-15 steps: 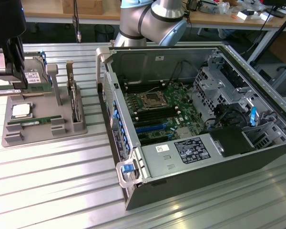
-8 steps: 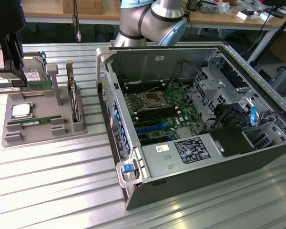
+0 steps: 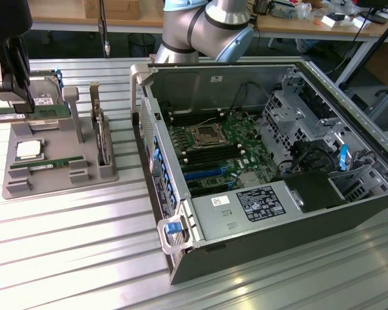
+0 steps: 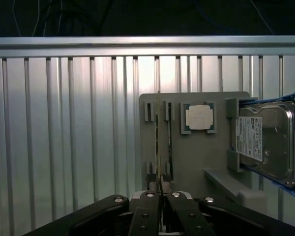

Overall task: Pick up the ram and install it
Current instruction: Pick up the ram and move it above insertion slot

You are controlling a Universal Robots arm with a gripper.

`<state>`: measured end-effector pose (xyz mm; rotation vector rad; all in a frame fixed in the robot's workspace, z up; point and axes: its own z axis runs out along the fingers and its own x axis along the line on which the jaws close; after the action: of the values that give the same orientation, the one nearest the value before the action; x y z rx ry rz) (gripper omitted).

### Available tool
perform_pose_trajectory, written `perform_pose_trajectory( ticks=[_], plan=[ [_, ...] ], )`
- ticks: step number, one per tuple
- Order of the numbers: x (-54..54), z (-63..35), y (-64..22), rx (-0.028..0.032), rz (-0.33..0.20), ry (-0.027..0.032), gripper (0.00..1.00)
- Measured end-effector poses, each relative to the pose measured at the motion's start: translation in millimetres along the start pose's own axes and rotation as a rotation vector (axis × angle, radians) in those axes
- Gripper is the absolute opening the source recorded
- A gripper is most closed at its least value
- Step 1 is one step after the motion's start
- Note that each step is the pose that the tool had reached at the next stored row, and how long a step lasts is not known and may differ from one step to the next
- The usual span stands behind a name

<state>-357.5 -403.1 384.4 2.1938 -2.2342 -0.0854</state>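
The jaws are pressed almost together on the ram (image 4: 158, 142), pinching its thin upper edge so that the stick sits directly between them. Seen edge-on in the wrist view, its long axis runs straight out from the jaw gap, in line with the slit and square to the closing direction. Beneath it lies the grey holder tray (image 4: 196, 162) on the bench (image 4: 64, 137). A second stick (image 4: 169, 142) stands in the tray's slots just beside the pinched one and parallel to it. Whether the ram is clear of its own slots I cannot tell. The open computer case (image 3: 265, 161), with its motherboard (image 3: 213, 148), is well apart from the jaws, toward the exterior view's right.
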Motion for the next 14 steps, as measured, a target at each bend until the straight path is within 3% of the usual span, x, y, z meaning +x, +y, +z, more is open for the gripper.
perform_pose_trajectory(
  ticks=[14],
  plan=[
    [-0.4,-11.2,0.5,0.0,0.0,0.0,0.12]
  ],
)
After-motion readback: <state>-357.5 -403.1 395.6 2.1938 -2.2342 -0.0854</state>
